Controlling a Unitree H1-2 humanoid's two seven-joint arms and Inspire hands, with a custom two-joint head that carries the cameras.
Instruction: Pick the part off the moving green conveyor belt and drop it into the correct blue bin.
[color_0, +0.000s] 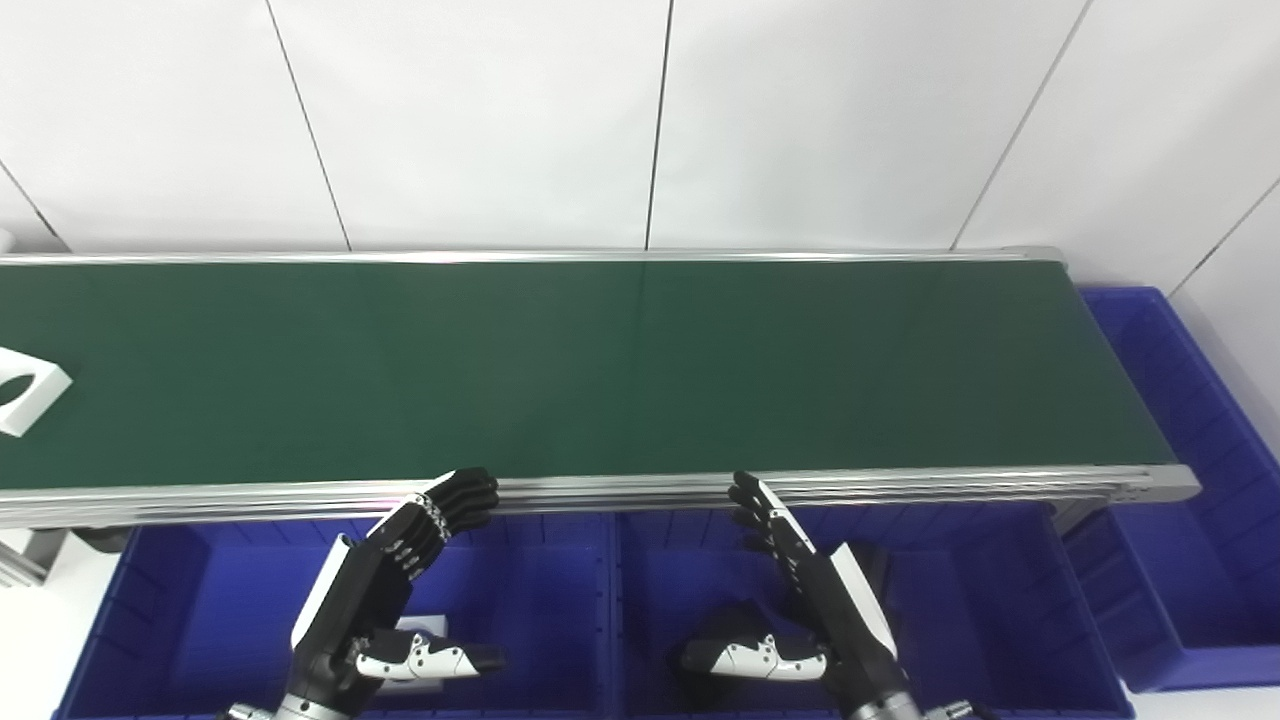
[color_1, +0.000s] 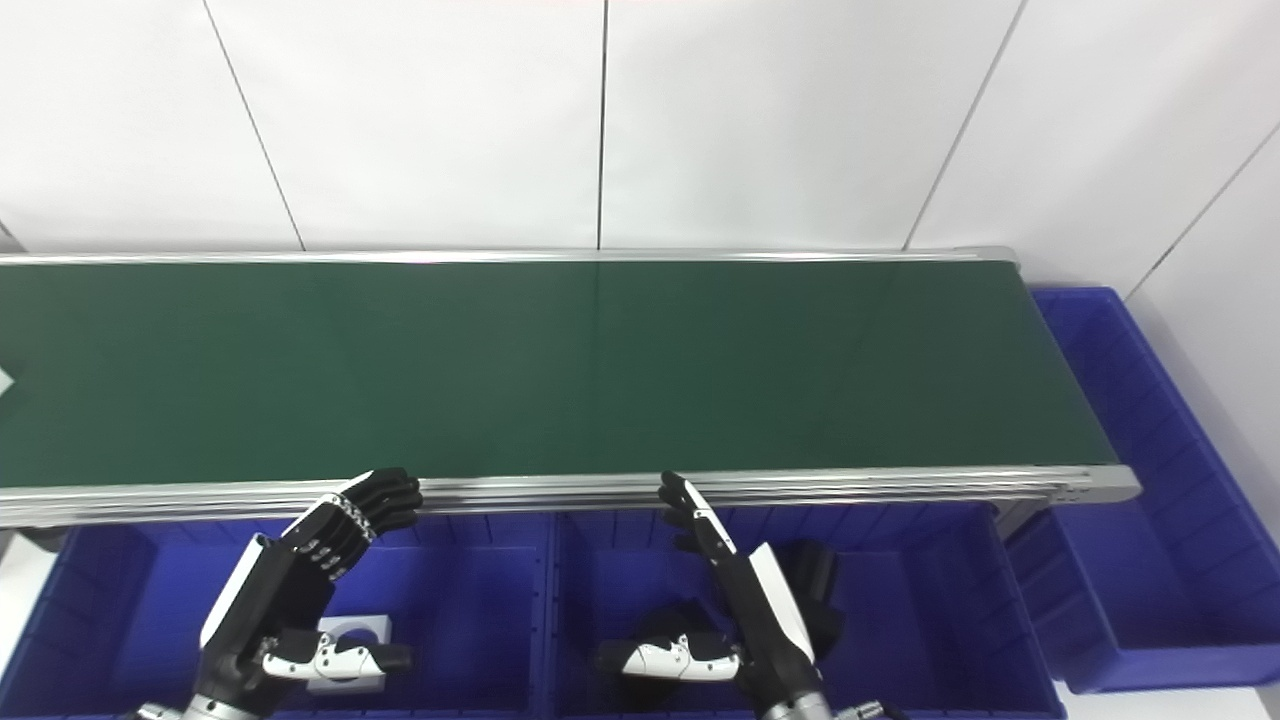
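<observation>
A white part (color_0: 28, 386) with a dark oval opening lies on the green conveyor belt (color_0: 620, 370) at the far left, cut by the picture's edge. Both hands hover in front of the belt's near rail, above the blue bins. My left hand (color_0: 385, 585) is open with its fingers slightly curled and holds nothing. My right hand (color_0: 810, 590) is open too, fingers stretched towards the rail and thumb out to the side. The part is far to the left of both hands.
Two blue bins sit side by side below the rail: the left bin (color_0: 160, 590) holds a white block with a hole (color_1: 348, 640), the middle bin (color_0: 990, 610) dark parts (color_1: 818, 585). A third blue bin (color_0: 1200, 560) stands past the belt's right end.
</observation>
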